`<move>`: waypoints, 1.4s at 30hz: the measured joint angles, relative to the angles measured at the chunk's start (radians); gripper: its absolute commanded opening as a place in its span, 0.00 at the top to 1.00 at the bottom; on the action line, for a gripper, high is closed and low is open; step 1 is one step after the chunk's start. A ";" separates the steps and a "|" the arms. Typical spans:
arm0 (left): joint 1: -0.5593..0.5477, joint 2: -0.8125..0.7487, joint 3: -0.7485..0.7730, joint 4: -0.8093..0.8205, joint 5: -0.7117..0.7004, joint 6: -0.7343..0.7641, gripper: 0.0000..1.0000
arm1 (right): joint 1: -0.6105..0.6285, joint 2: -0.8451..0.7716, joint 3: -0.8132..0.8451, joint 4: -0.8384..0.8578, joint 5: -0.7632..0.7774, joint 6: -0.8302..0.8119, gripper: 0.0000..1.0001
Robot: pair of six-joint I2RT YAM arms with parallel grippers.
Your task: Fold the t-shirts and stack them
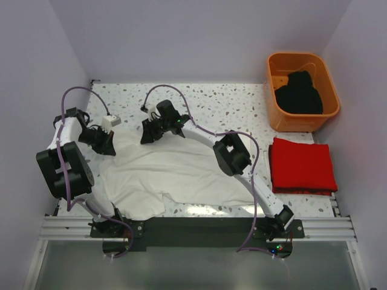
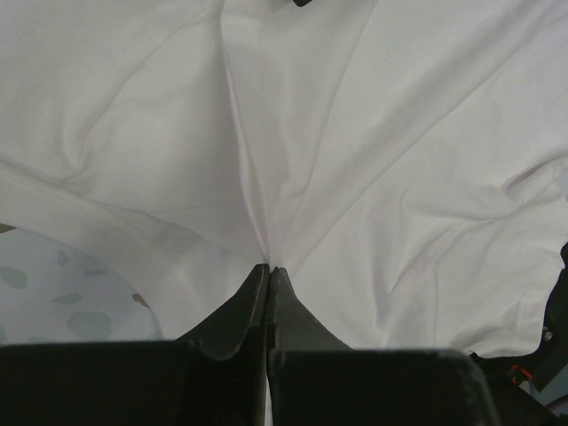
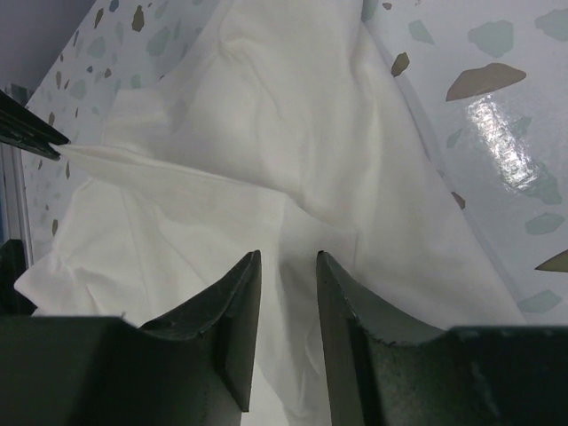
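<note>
Top external view: a speckled terrazzo table [image 1: 242,103], with both arms reaching over it from the near edge.
White t-shirt [image 1: 175,172]: lies rumpled and unfolded across the middle of the table, under both arms.
Orange tub [image 1: 275,118]: stands at the far right corner.
Red t-shirt [image 1: 301,166]: lies folded flat on the table, just in front of the tub.
Black t-shirt [image 1: 299,93]: bunched inside the tub.
Left gripper [image 2: 269,268]: fingers pressed together, pinching a ridge of the white fabric near its far left edge.
Right gripper [image 3: 287,257]: fingers spread apart above the white shirt's far edge, with cloth showing through the gap.
</note>
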 measured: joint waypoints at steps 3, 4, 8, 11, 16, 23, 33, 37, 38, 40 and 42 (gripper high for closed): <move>0.000 0.000 0.000 0.000 0.000 0.000 1.00 | 0.002 0.000 0.000 -0.016 0.014 -0.014 0.61; 0.000 -0.001 0.000 0.000 0.000 0.000 1.00 | 0.003 0.000 0.000 -0.022 0.022 -0.021 0.61; 0.000 -0.005 0.000 0.000 0.001 0.000 1.00 | 0.009 0.000 0.000 -0.032 0.042 -0.047 0.73; 0.000 -0.007 0.000 0.001 0.003 0.000 1.00 | 0.012 0.000 0.000 -0.037 0.048 -0.062 0.82; 0.000 -0.007 0.000 0.001 0.005 0.000 1.00 | 0.013 0.000 0.000 -0.042 0.048 -0.081 1.00; 0.000 -0.020 0.000 -0.031 0.012 0.028 1.00 | 0.013 -0.032 -0.033 -0.043 0.043 -0.089 1.00; -0.002 -0.111 -0.025 -0.091 0.027 0.105 1.00 | 0.013 -0.164 -0.105 -0.037 -0.007 -0.105 1.00; -0.012 -0.132 -0.061 -0.139 0.032 0.195 1.00 | 0.015 -0.179 -0.127 -0.043 -0.025 -0.117 0.53; -0.018 -0.145 -0.080 -0.143 0.031 0.225 1.00 | 0.015 -0.179 -0.129 -0.051 -0.028 -0.120 0.46; -0.038 -0.183 -0.135 -0.150 0.016 0.286 1.00 | 0.016 -0.179 -0.130 -0.069 -0.031 -0.145 0.40; -0.073 -0.248 -0.215 -0.142 -0.016 0.337 1.00 | 0.016 -0.179 -0.130 -0.080 -0.032 -0.164 0.40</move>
